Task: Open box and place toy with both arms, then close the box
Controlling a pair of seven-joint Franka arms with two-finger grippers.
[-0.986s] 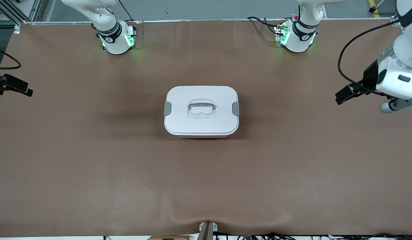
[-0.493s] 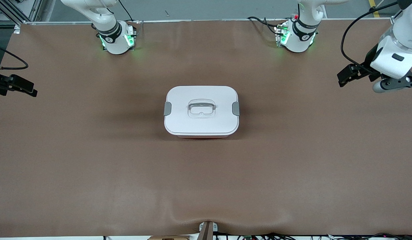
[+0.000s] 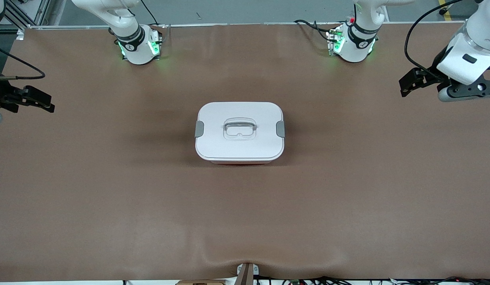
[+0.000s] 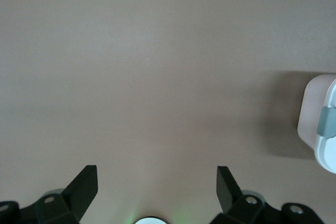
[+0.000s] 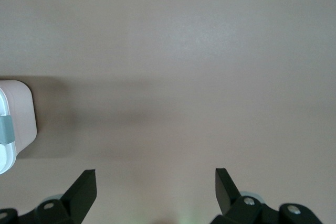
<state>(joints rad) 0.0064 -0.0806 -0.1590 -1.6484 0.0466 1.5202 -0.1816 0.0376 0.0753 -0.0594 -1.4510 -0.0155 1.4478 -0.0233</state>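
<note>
The box (image 3: 239, 132) sits at the middle of the table, pale pink with its white lid on. A clear recessed handle (image 3: 239, 129) marks the lid's centre, and a grey clip (image 3: 199, 129) sits at each short end. The toy is out of view. My left gripper (image 3: 407, 85) hangs open over the table toward the left arm's end, well apart from the box. In its wrist view the left gripper (image 4: 157, 174) holds nothing, and the box (image 4: 317, 124) shows at the edge. My right gripper (image 3: 42, 103) hangs open over the right arm's end. The right gripper (image 5: 156, 177) is also empty, with the box (image 5: 18, 124) at the edge.
Brown matting (image 3: 245, 213) covers the whole table. The two arm bases (image 3: 140, 47) (image 3: 353, 45) glow green along the table's edge farthest from the front camera. A small bracket (image 3: 246, 273) sits at the nearest edge.
The left gripper has shifted toward the bases' edge of the table. The right gripper has come a little inward toward the box. Both stay open. The box has not moved.
</note>
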